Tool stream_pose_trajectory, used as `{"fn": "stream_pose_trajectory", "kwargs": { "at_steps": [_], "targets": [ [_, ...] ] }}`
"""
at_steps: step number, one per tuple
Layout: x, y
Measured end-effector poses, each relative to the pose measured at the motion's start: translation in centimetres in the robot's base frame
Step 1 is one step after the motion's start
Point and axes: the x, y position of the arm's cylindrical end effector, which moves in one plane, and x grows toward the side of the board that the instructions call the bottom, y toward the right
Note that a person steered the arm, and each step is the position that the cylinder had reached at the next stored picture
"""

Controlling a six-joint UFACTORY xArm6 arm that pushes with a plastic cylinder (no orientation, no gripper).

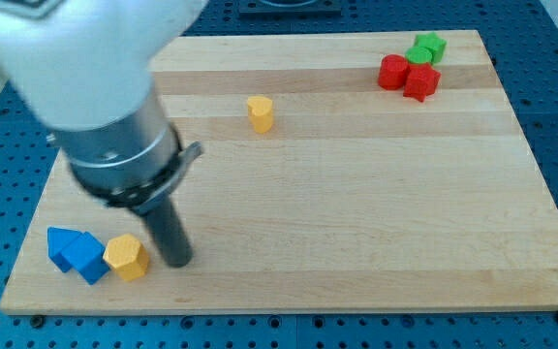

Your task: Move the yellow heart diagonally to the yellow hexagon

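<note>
The yellow heart (260, 112) sits in the upper middle of the wooden board (356, 213). The yellow hexagon (125, 257) lies near the view's bottom left corner. My tip (176, 264) rests on the board just to the right of the yellow hexagon, close to it, with a thin gap between them. The tip is far below and to the left of the yellow heart. The arm's large grey body hides the board's upper left part.
Two blue blocks (76, 252) lie touching each other just left of the yellow hexagon. Two red blocks (407, 77) and two green blocks (426, 47) cluster at the view's top right. Blue perforated table surrounds the board.
</note>
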Motion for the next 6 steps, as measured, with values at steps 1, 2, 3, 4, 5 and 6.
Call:
{"fn": "stream_pose_trajectory", "kwargs": {
  "at_steps": [1,2,3,4,5,6],
  "targets": [
    [-5.6,4.3],
    [-11.5,7.8],
    [-16.8,9.7],
    [-17.2,9.7],
    [-19.6,8.4],
    [-23.8,6.5]
  ]
}}
